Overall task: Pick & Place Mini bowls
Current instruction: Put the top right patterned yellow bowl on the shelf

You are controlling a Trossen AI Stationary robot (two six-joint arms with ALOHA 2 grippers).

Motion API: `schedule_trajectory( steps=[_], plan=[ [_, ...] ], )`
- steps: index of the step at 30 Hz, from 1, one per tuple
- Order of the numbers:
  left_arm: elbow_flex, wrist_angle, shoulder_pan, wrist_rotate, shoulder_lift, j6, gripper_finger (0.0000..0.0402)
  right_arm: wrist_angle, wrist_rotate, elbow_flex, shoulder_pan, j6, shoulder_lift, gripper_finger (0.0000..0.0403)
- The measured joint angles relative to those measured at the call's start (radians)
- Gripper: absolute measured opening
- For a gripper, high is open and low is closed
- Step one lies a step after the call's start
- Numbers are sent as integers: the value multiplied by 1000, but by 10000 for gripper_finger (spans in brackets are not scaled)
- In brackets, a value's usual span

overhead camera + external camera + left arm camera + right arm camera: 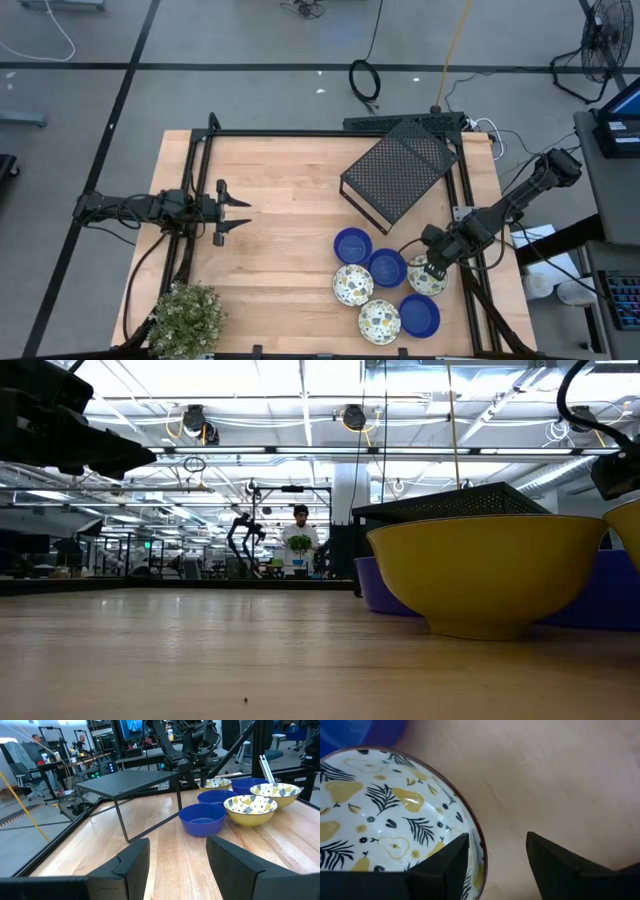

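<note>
I see six mini bowls (385, 288) clustered upright, touching or nearly so, at the surface's near right: three solid blue bowls (352, 245) and three patterned cream bowls (353, 285) with yellow pears and dark leaves inside.

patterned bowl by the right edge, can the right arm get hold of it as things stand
Probably yes. The right gripper is open right over the patterned bowl, one of its fingers inside the rim and the other outside over bare table. Nothing blocks it; the blue bowl sits alongside.
</note>
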Motion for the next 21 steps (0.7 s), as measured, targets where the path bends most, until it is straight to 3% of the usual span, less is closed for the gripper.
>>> schedule_trajectory(
  steps=[8,21],
  plan=[
    [0,0,0,0,0,0,198,14,-30,0,0,-24,0,171],
    [0,0,0,0,0,0,198,14,-30,0,0,-32,0,85]
  ],
)
